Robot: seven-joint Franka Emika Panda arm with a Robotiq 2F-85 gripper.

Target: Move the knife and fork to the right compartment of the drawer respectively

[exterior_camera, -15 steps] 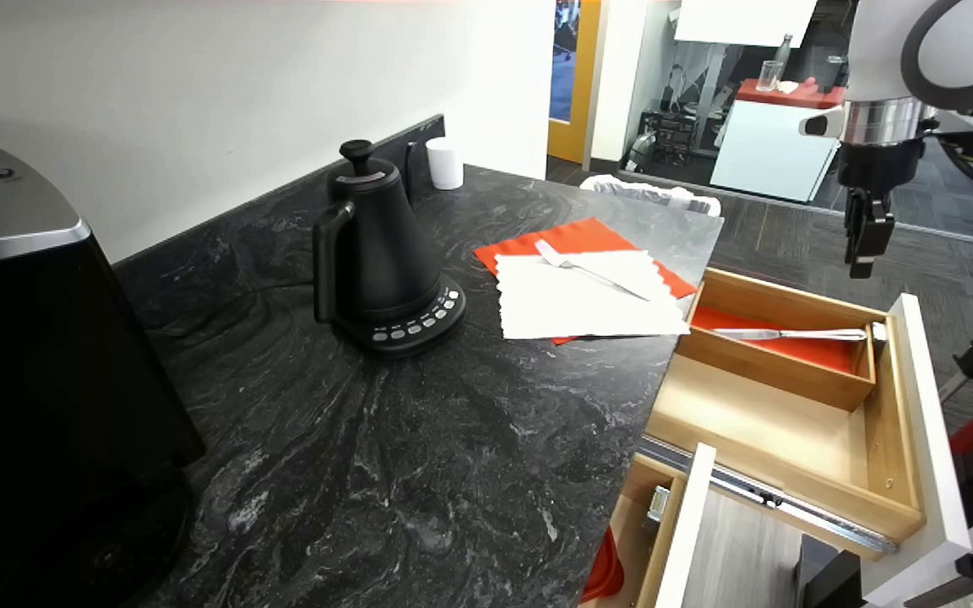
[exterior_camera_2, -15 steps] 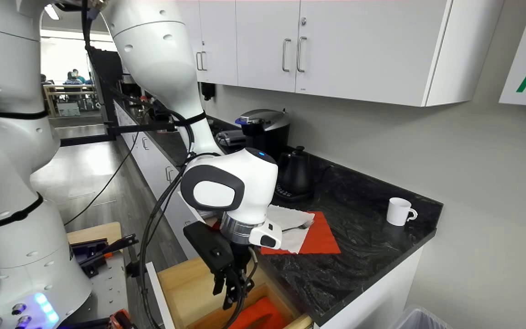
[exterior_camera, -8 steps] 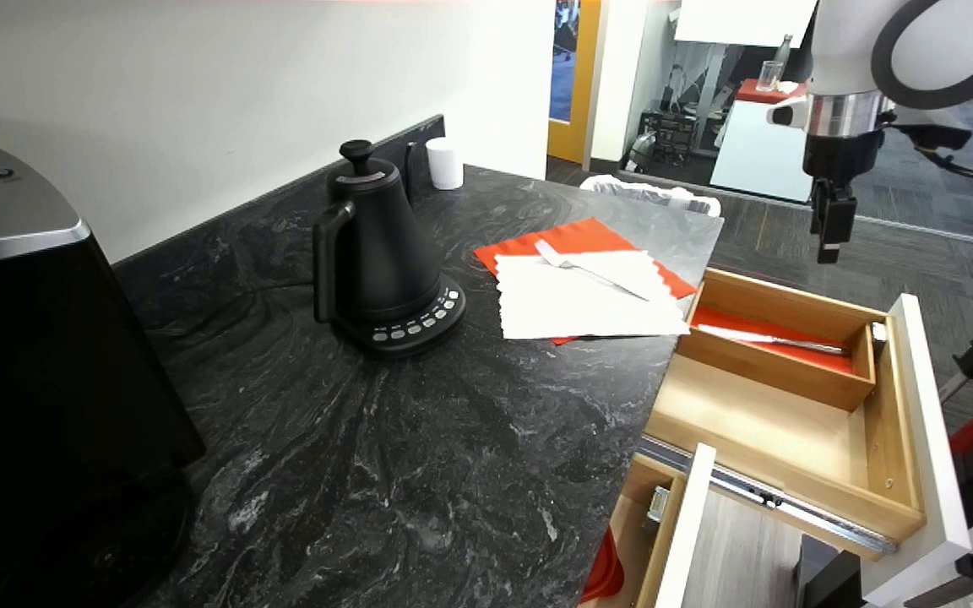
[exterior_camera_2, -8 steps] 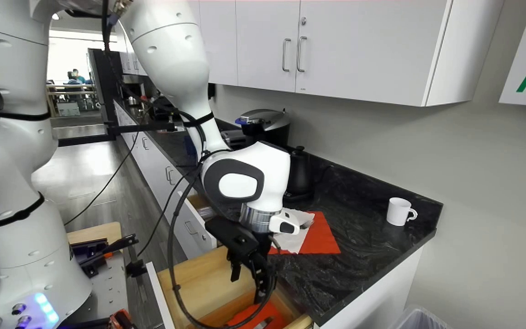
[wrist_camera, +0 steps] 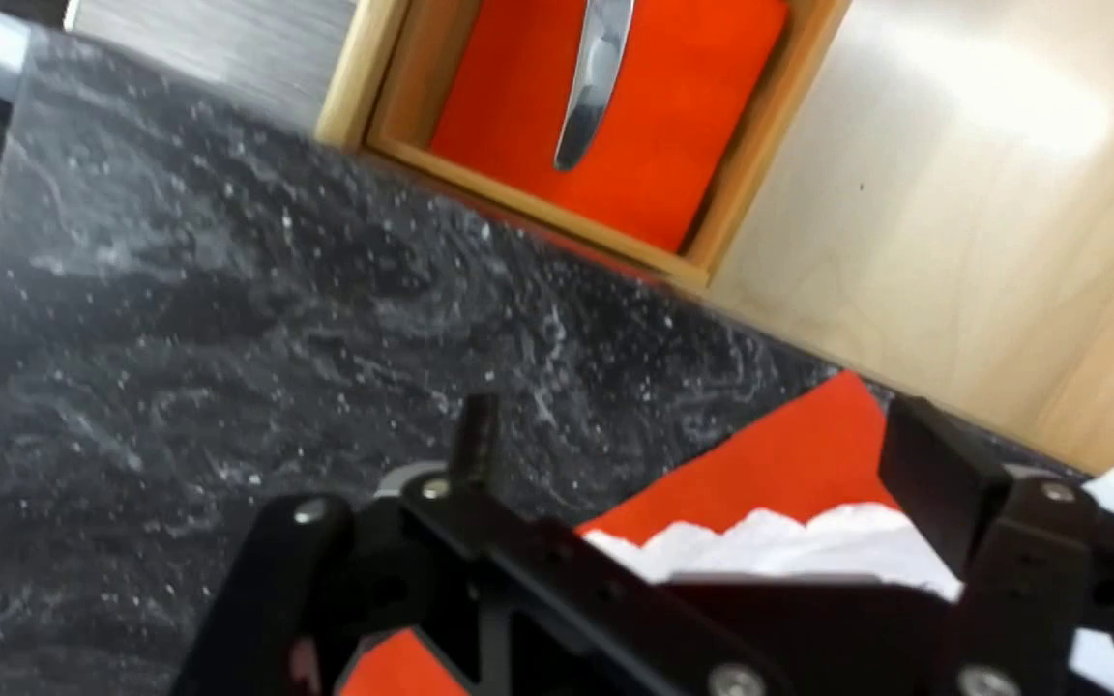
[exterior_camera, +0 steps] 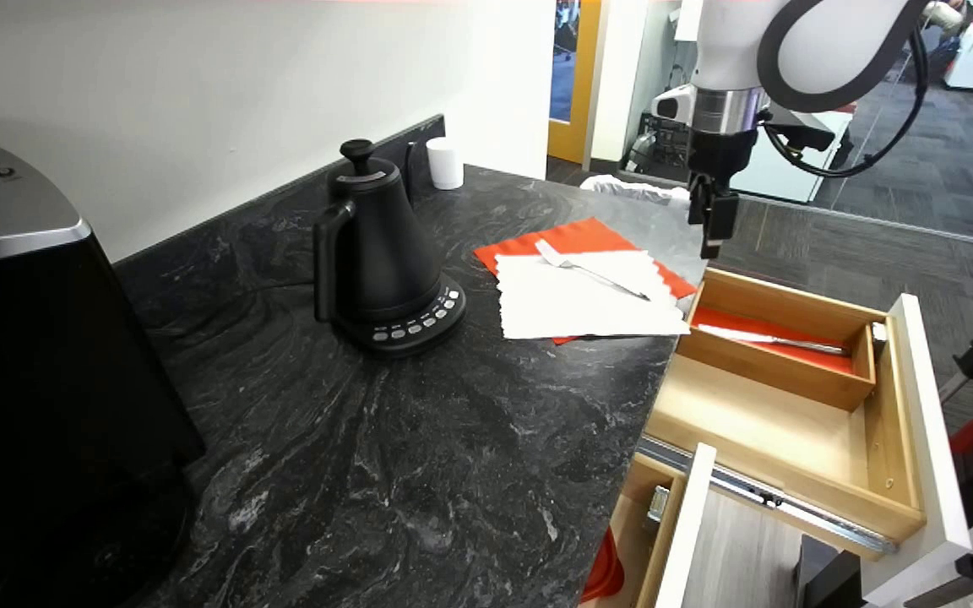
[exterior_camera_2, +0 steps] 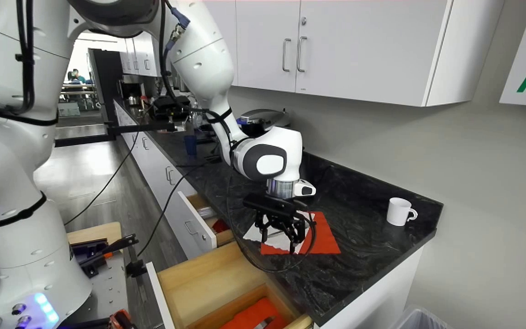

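The robot arm [exterior_camera_2: 203, 59] is extending above the counter [exterior_camera: 402, 439], and its gripper [exterior_camera_2: 278, 244] is hanging in the air, its two fingers [wrist_camera: 939, 478] pointing down and standing well apart. In an exterior view I'm seeing it at about two o'clock from the fork [exterior_camera: 575, 268], which is lying on a white napkin [exterior_camera: 554, 306], tines pointing to ten o'clock. That napkin is resting over a red napkin [exterior_camera: 584, 235], whose corners are peeking out around it. At four o'clock from the napkins, the drawer [exterior_camera: 888, 439] is standing open, and the knife [wrist_camera: 599, 77] is lying in its right compartment [wrist_camera: 697, 106], down on the red floor between the wooden walls. In that exterior view the blade is pointing to nine o'clock, while the wrist view is showing only part of it, the tip aiming roughly at six. The drawer's plain section [exterior_camera: 765, 414] is sitting at six o'clock from the red-floored one, its pale wood catching the light. Back on the counter, a black kettle [exterior_camera: 389, 245] is standing at nine o'clock from the napkins, and a white mug [exterior_camera: 445, 165], showing in both exterior views, is standing at one o'clock from the kettle.
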